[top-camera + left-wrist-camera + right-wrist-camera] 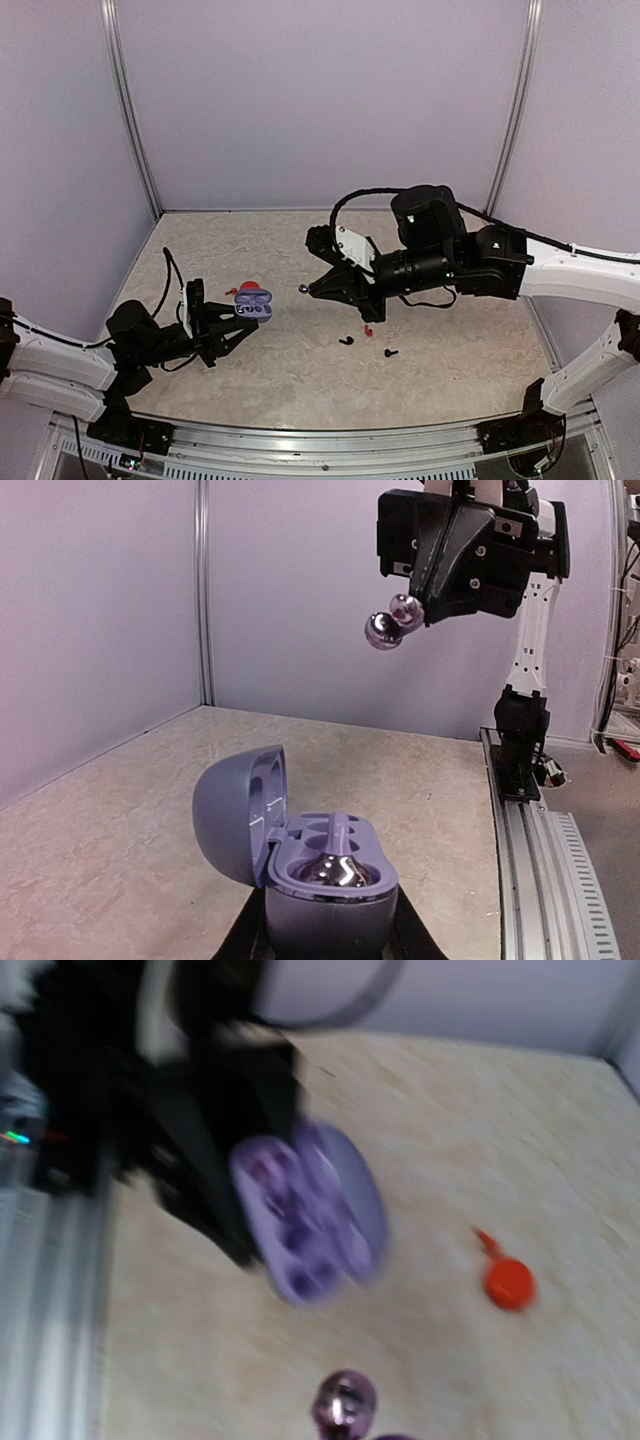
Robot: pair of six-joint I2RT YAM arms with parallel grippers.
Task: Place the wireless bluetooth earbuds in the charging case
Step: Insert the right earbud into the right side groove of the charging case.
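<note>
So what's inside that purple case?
One shiny silver earbud sits in the open purple case. The other slot behind it looks empty, but its bottom is hidden by the rim, so I can't be sure.

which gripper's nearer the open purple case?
Left. The left gripper is clamped on the purple case. The right gripper hangs apart from it, higher up, pinching a silver earbud.

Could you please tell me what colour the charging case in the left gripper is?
The case is lavender, clearest in the left wrist view.
</note>
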